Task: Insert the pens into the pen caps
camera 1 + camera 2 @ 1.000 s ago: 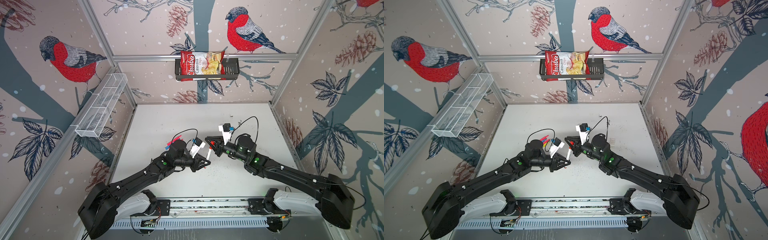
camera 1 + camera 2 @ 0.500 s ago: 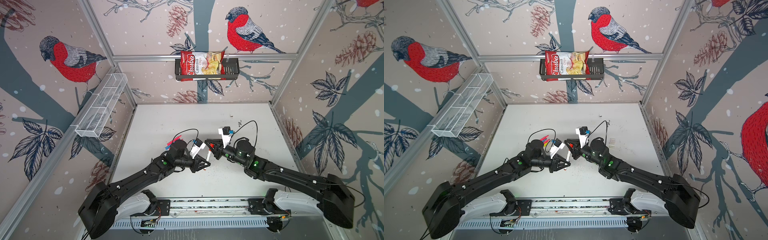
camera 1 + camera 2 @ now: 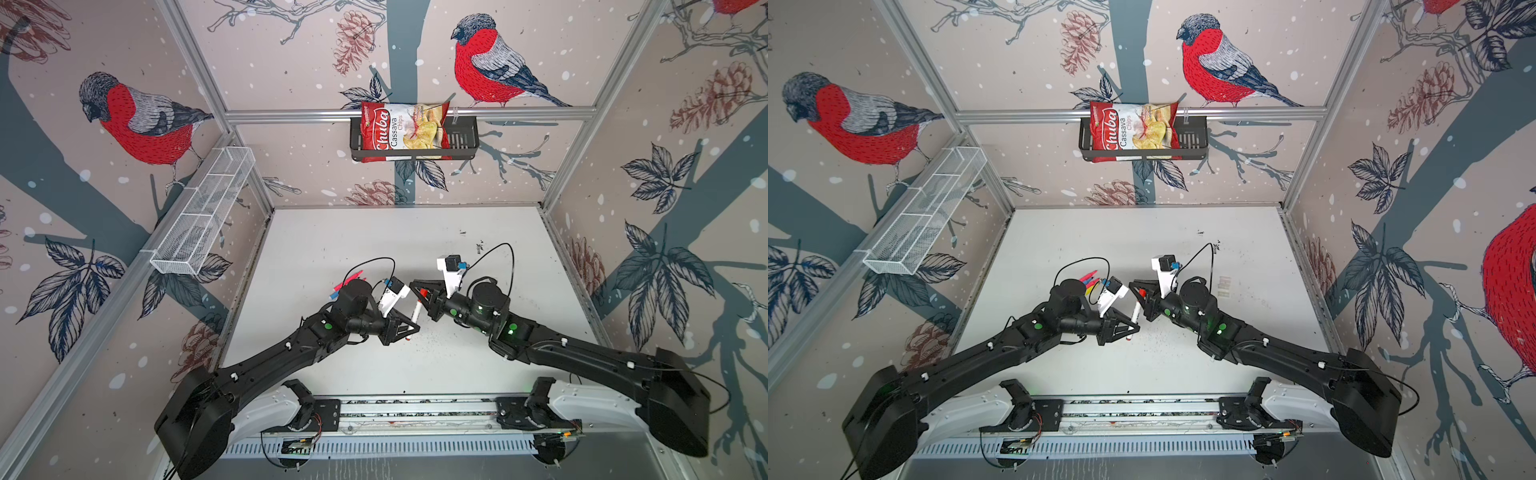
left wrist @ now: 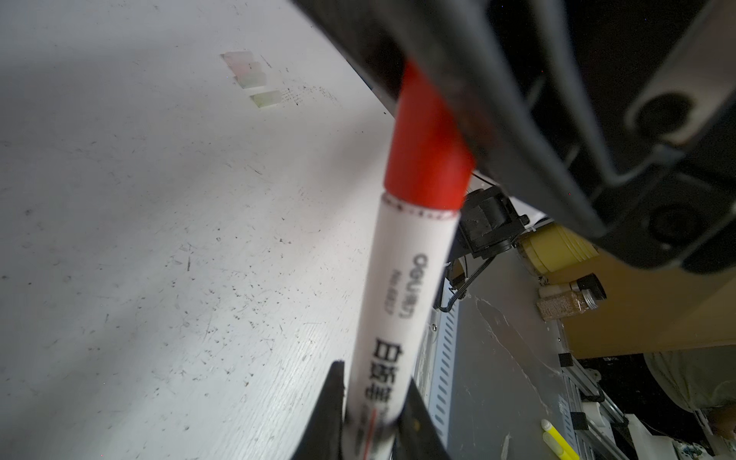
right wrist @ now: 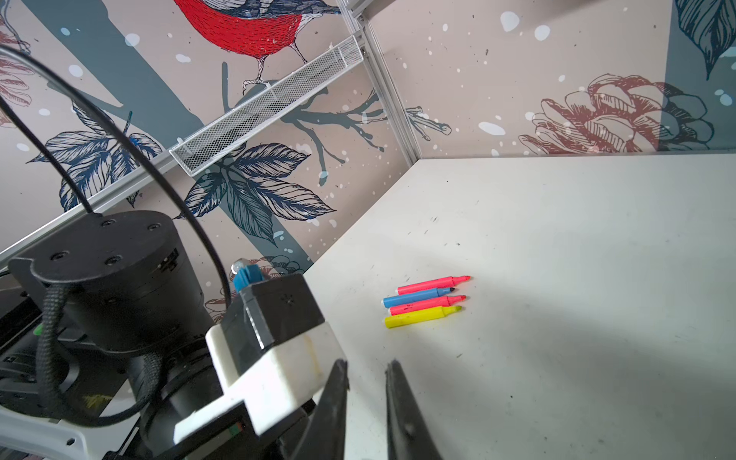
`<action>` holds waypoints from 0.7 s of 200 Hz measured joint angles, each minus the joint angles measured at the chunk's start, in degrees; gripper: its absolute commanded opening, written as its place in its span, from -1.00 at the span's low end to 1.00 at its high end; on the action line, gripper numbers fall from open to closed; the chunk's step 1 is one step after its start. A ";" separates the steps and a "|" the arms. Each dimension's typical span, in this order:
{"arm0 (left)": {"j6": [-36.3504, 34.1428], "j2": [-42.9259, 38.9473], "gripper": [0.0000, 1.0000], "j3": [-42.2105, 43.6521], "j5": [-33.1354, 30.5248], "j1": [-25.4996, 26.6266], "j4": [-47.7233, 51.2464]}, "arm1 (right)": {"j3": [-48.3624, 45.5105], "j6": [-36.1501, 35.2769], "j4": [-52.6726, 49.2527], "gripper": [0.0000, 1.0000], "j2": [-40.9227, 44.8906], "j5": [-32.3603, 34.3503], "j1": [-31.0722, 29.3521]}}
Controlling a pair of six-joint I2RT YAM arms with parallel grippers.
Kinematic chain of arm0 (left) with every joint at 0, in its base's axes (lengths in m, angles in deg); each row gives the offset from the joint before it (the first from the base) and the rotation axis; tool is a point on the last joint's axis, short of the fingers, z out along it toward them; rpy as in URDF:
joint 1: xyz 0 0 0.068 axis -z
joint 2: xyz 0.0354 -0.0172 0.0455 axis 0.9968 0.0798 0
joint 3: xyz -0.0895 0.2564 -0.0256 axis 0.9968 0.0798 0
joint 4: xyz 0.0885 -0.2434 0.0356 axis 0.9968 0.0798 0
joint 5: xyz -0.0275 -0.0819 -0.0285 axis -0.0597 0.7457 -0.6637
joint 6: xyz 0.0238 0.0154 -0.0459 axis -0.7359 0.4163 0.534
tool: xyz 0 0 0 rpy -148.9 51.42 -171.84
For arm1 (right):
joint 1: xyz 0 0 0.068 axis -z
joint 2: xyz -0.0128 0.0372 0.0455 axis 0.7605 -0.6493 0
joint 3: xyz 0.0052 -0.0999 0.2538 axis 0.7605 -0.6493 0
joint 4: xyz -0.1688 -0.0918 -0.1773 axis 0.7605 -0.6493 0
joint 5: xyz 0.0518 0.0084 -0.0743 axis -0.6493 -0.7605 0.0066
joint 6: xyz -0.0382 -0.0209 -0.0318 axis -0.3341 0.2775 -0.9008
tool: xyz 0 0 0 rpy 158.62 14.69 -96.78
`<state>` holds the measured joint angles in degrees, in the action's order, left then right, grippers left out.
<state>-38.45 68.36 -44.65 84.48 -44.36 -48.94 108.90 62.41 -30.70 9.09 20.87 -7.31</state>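
Observation:
My left gripper point(image 4: 372, 374) is shut on the white-barrelled pen point(image 4: 402, 278), low on its barrel. The pen slants up toward my right gripper point(image 3: 420, 297), which is shut on the red pen cap point(image 4: 426, 151). The cap's open end sits on the barrel's upper end. In both top views the two grippers meet at mid-table, the left gripper point(image 3: 411, 328) just in front of the right gripper point(image 3: 1142, 295). Pink point(image 5: 434, 284), blue point(image 5: 418, 295), red point(image 5: 426, 304) and yellow point(image 5: 422, 316) pens lie side by side on the table behind my left arm. Translucent pen caps point(image 4: 247, 69) lie in a small group behind my right arm.
A chips bag point(image 3: 401, 131) sits in a black basket point(image 3: 461, 145) on the back wall. A white mesh tray point(image 3: 203, 212) hangs on the left wall. The arms' rail point(image 3: 415, 411) runs along the table's front edge.
My right gripper has barely moved, with the red cap still on the end of the white pen. My left gripper has barely shifted.

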 measured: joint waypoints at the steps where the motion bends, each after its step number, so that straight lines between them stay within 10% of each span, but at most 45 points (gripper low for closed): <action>1: 0.00 0.00 -1.00 0.00 0.00 0.00 0.00 | -0.02 0.00 0.00 -1.00 -0.02 0.02 -0.07; 140: -0.13 -1.03 -1.00 2.43 -0.17 -1.20 -0.79 | -0.17 0.79 -0.81 -1.00 -1.57 1.60 -1.68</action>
<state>-38.58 67.34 -42.22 84.31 -45.57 -49.72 108.72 63.19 -31.51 7.51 22.47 -8.99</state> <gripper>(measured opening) 0.190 0.171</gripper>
